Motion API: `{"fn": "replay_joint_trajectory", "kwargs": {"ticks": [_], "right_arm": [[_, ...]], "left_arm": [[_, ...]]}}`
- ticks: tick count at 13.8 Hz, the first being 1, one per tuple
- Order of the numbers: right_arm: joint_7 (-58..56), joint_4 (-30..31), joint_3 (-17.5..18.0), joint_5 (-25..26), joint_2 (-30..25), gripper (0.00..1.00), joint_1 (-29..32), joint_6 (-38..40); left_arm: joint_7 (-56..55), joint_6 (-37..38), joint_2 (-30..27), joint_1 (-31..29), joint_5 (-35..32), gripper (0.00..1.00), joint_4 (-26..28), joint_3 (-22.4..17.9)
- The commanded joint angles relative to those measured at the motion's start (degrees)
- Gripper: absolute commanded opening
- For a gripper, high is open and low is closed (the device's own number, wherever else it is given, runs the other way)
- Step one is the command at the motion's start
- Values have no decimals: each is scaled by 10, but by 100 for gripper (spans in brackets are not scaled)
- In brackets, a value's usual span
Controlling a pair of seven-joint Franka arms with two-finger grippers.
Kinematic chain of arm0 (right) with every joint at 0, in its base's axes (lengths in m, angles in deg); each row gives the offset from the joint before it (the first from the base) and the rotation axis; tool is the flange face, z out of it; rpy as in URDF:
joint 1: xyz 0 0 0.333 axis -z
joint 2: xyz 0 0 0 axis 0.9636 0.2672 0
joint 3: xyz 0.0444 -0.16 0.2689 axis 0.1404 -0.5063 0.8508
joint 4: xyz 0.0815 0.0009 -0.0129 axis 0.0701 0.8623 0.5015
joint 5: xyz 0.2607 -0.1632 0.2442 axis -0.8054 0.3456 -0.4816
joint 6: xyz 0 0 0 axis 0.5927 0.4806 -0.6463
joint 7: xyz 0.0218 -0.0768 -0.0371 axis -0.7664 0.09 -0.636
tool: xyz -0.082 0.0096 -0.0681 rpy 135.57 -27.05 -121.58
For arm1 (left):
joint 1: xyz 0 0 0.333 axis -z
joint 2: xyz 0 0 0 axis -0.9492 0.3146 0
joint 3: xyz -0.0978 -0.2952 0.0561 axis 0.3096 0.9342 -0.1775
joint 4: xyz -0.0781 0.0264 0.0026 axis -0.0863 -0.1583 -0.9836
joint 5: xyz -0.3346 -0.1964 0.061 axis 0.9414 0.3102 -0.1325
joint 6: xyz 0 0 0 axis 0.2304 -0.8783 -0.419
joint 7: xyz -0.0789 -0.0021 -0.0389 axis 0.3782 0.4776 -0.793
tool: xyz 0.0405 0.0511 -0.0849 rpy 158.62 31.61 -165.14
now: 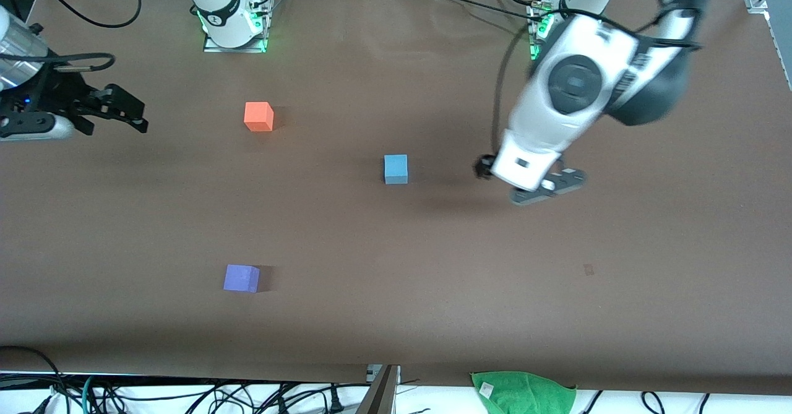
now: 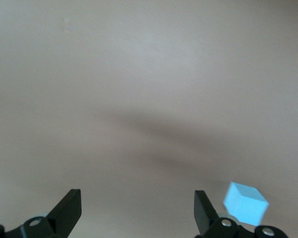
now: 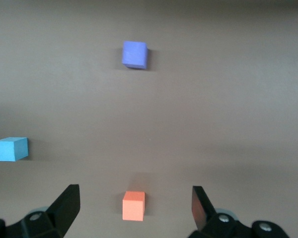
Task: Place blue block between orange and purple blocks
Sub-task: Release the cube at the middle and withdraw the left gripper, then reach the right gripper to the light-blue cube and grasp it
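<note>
Here, blue block (image 1: 396, 169) on desk (image 1: 433, 290), free, toward left arm's end from line joining orange block (image 1: 258, 116) and purple block (image 1: 241, 278). Left tool (image 1: 544, 188) wide, empty, over bare desk just beside blue block (nearer arm for pick). Right tool (image 1: 127, 112) wide, empty, waits at desk's edge. Path to gap unobstructed; green cloth (image 1: 523, 390) at desk's near edge, well apart.

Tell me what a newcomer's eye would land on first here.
Three small cubes stand apart on the brown table: the orange block nearest the robots' bases, the purple block nearest the front camera, and the blue block toward the left arm's end of both. The left gripper hangs open above the table beside the blue block; the right gripper waits open at its own end.
</note>
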Motion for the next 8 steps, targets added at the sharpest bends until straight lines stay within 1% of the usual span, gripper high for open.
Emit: {"fn": "replay_joint_trajectory", "kwargs": {"ticks": [1,2,3,4,6,7,8], "right_arm": [[4,-11,1,-5,6,99,-4,-3],[5,-9,1,2,7,99,-19,-2],[5,-10,0,5,11,99,-32,-3],[-1,-8,-1,4,24,99,-30,-3],[-5,-3,-2,0,70,99,-32,12],[-4,-6,-2,5,99,99,-33,29],[-3,-6,-2,6,101,100,-33,44]], "left_arm": [[101,32,-32,-44,0,100,16,-7],[153,36,-48,-71,0,100,25,-7],[207,37,-62,-81,1,100,36,-9],[254,39,-79,-91,1,100,53,-20],[345,33,-127,-93,2,100,100,-52],[379,29,-151,-93,3,100,120,-57],[396,28,-171,-92,9,100,129,-64]]}}
